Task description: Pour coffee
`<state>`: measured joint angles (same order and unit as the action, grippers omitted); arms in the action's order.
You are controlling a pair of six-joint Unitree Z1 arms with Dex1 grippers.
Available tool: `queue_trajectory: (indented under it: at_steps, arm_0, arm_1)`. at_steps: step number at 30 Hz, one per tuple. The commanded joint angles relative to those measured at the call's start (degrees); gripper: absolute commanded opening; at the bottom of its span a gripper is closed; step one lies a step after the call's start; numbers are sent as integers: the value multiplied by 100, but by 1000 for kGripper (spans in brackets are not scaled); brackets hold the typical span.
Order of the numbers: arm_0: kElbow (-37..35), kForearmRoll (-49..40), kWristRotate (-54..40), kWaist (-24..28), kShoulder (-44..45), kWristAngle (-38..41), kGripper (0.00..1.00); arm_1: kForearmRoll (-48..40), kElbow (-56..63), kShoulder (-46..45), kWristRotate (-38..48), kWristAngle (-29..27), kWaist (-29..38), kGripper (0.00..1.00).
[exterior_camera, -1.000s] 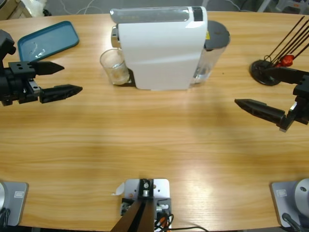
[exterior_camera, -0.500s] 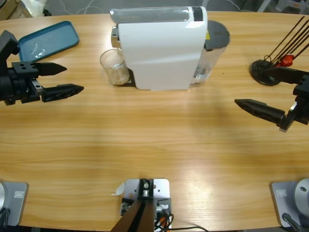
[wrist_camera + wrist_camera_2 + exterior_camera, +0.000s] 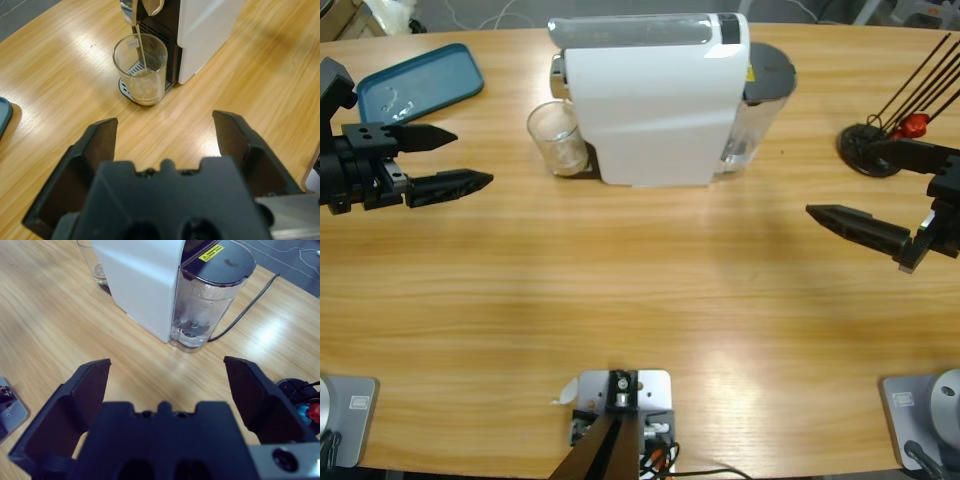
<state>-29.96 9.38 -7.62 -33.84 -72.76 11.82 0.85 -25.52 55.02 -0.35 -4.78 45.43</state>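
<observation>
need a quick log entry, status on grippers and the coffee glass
Left gripper open, empty, short of the glass. Right gripper open, empty, facing the coffee machine. Glass under spout, coffee shallow. Nothing between left gripper and glass.

Glass (image 3: 558,138) stands touching the white machine (image 3: 655,100) on the tabletop (image 3: 640,300). Left gripper (image 3: 452,158) has jaws spread, pointing toward the glass, well apart from it.

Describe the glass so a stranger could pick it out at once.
Find the big white coffee machine at the back of the wooden table. The glass stands on the small drip tray under its spout, on the side nearer the blue tray. It is the only clear tumbler, with a shallow amber layer of coffee at the bottom.
</observation>
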Motion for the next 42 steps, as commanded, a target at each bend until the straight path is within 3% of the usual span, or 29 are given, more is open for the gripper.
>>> queue_trajectory:
  at_steps: [1,42]
  arm_0:
    - [199,81,-87,53,-1,-36,830]
    - [236,239,-152,62,-182,31,830]
  arm_1:
    - [-24,197,49,89,-114,54,1000]
    - [-18,179,137,158,-76,54,1000]
